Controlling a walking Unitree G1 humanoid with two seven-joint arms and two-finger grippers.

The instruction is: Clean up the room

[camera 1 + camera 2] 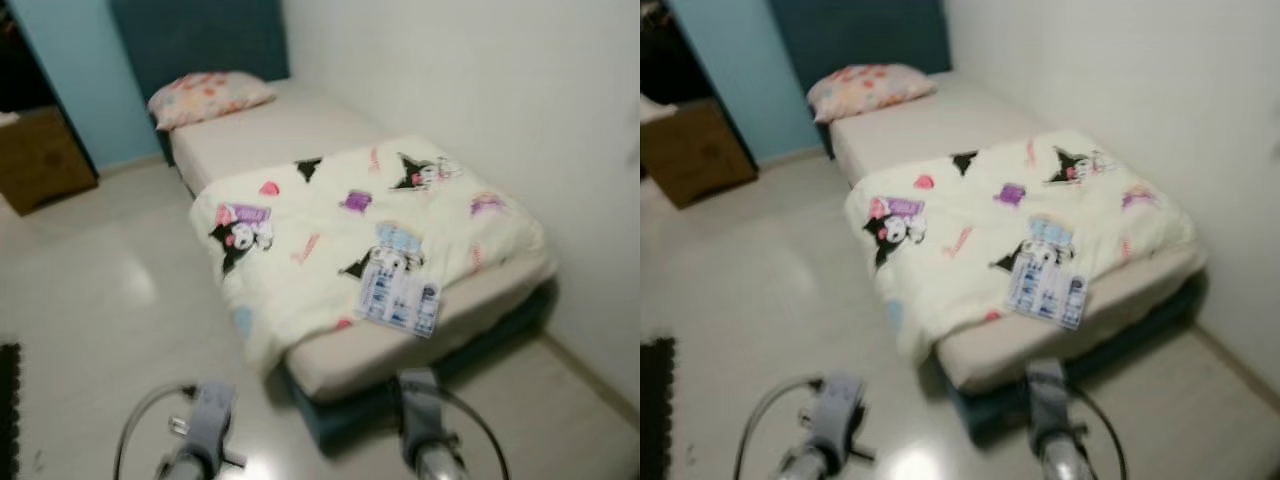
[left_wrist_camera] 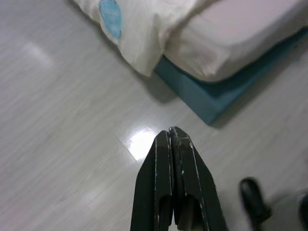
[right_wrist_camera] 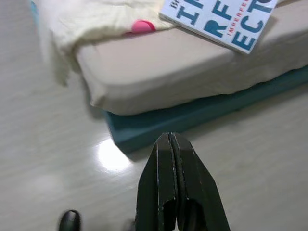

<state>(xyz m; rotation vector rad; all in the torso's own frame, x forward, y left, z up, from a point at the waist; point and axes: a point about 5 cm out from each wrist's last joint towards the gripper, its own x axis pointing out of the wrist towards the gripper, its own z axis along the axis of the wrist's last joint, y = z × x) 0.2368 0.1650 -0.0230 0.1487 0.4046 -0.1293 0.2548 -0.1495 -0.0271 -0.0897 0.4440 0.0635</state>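
A low bed [image 1: 430, 330] stands against the right wall, with a cream cartoon-print blanket [image 1: 330, 220] rumpled over its near half and hanging off the left side. A white book with blue lettering [image 1: 399, 291] lies on the blanket near the foot edge; its cover [image 3: 221, 17] also shows in the right wrist view. A floral pillow [image 1: 208, 96] rests at the head. My left gripper [image 2: 171, 137] hangs shut over the floor beside the bed's corner. My right gripper [image 3: 169, 139] is shut above the floor, just short of the teal bed base [image 3: 192, 118].
A brown cabinet [image 1: 40, 155] stands at the far left by a blue wall. A dark mat edge [image 1: 8, 410] lies at the near left. Pale glossy floor [image 1: 110, 290] spreads left of the bed. A white wall [image 1: 500, 90] runs along the right.
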